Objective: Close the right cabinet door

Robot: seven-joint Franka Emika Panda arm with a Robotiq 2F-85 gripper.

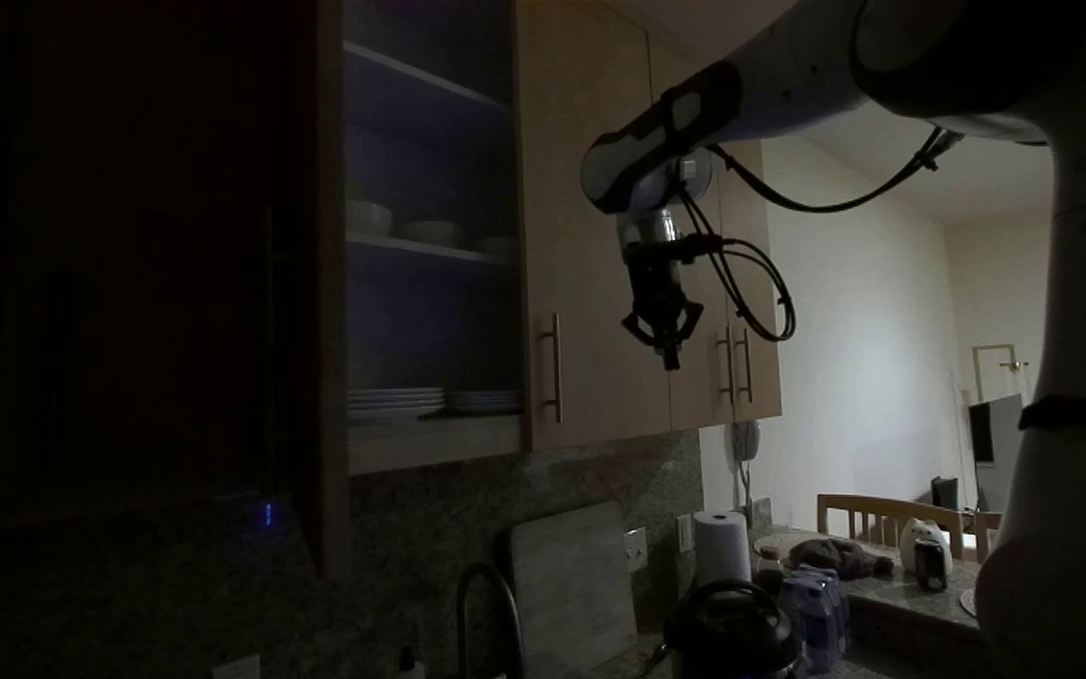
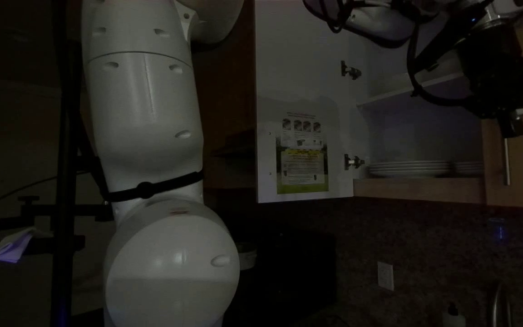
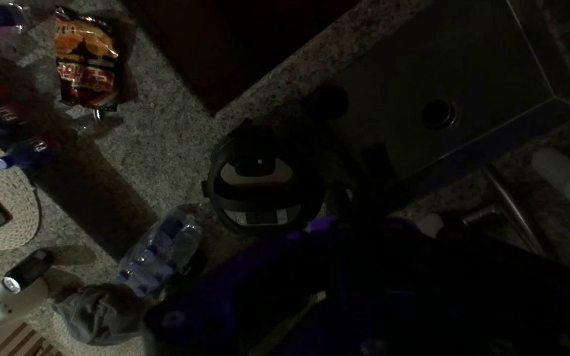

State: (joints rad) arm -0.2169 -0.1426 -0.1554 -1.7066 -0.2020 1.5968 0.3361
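Note:
The right cabinet door [image 1: 595, 226], a light tan panel, looks flush with the neighbouring cabinet front in both exterior views. Its slim vertical bar handle [image 1: 556, 368] stands near its left edge, and part of the same door [image 2: 522, 186] shows at the right in an exterior view. My gripper [image 1: 668, 360] points downward in front of this door, its fingers together with nothing seen between them. In an exterior view the gripper [image 2: 512, 126] overlaps the door near the handle's top; the gap in depth is hard to judge. The wrist view shows my fingers only as dark shapes.
A neighbouring door [image 2: 304, 91], with a paper sheet on its pale inner face, stands swung out from shelves holding plates [image 2: 409, 168]. Below are a pressure cooker [image 3: 260, 198], a sink [image 3: 394, 128], a faucet [image 1: 491, 589], bottled water [image 3: 164, 252] and a cutting board [image 1: 571, 585].

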